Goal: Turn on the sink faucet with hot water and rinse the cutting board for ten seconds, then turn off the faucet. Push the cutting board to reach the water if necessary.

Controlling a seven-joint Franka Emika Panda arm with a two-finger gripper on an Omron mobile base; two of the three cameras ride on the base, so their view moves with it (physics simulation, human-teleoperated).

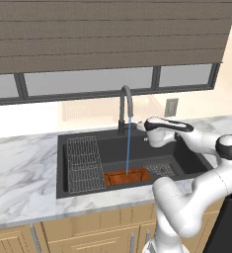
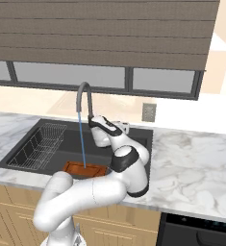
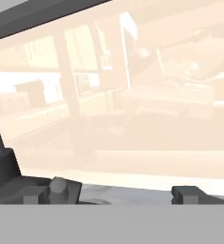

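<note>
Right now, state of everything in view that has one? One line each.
faucet: on, spout over the sink
water: running, thin stream landing on the board
board: flat on the sink floor, under the stream
sink: no pooled water visible
rack: in the sink's left part, empty
claw: beside the faucet base, open

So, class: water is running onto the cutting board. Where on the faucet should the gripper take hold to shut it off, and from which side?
Take the small side lever low on the sink faucet, at its base, not the slim arched spout. Approach from the right, where the gripper hovers, probably clear of the water falling on the cutting board. A short lever suits a fingertip pinch or push.
</note>
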